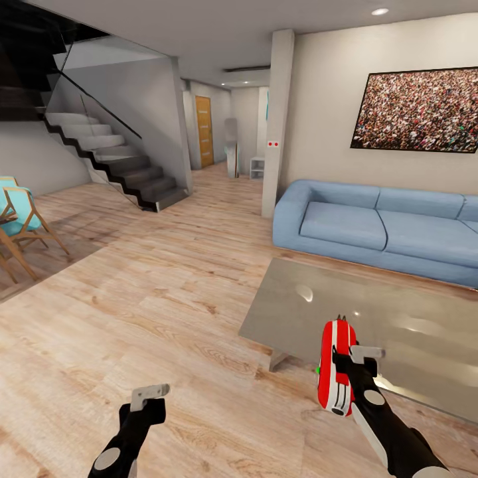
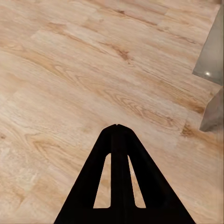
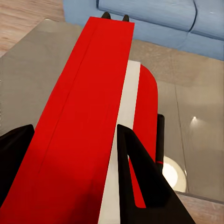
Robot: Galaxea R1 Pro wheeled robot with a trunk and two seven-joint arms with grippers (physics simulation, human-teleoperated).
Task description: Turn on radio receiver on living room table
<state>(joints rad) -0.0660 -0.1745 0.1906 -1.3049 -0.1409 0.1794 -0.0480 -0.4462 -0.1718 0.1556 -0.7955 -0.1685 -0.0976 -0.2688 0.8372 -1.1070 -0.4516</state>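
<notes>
Lower right of the head view: the right tool (image 1: 346, 372) is clamped on the red radio (image 1: 335, 365), held upright over the near edge of the grey tabletop (image 1: 398, 318). Lower left, the left tool (image 1: 147, 397) hangs pinched together above the wood floor (image 1: 133, 299). A blue sofa (image 1: 378, 226) sits behind.

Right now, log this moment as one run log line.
right gripper: shut on radio receiver, lifted at table edge | left gripper: shut, empty, over floor

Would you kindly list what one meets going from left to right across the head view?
Wooden chairs → staircase → orange door → white pillar → blue sofa.
</notes>
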